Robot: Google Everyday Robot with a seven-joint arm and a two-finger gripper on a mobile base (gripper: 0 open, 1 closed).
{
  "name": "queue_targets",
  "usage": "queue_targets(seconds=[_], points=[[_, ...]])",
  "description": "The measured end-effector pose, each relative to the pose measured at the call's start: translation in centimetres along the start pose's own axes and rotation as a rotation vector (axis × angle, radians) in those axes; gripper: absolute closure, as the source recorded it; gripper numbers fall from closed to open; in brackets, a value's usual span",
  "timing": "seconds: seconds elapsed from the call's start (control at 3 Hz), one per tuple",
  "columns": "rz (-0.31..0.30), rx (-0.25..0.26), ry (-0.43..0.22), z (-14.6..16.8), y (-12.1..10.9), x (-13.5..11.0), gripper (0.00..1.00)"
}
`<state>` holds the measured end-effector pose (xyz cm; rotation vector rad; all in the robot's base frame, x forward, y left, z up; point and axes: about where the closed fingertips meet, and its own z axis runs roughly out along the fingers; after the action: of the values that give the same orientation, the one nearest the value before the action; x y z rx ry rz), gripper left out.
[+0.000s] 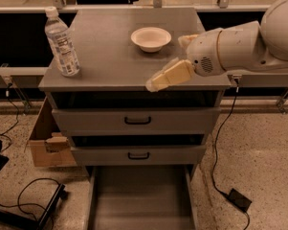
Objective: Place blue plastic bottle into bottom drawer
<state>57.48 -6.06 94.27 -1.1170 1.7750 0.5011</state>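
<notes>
The blue plastic bottle (62, 44), clear with a white cap and pale label, stands upright at the front left corner of the grey cabinet top (110, 61). The bottom drawer (141, 200) is pulled out at floor level, a shallow grey tray with nothing in it. My gripper (166, 63) hangs over the front middle of the cabinet top, well to the right of the bottle. Its cream fingers (168, 74) are apart and hold nothing. The white arm reaches in from the right.
A white bowl (151, 37) sits on the cabinet top just behind the gripper. The two upper drawers (136, 121) with black handles are shut. A cardboard box (45, 145) stands left of the cabinet. Cables and a black power brick (239, 200) lie on the floor.
</notes>
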Motion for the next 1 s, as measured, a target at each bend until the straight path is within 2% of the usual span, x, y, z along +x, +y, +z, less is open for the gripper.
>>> queue_targets(seconds=[0.33, 0.67, 1.0], points=[[-0.029, 0.014, -0.100, 1.5, -0.6, -2.8, 0.00], [-0.078, 0.004, -0.247, 5.0, -1.7, -7.7, 0.00], [-0.133, -0.012, -0.335, 8.6, -2.6, -12.8, 0.00]])
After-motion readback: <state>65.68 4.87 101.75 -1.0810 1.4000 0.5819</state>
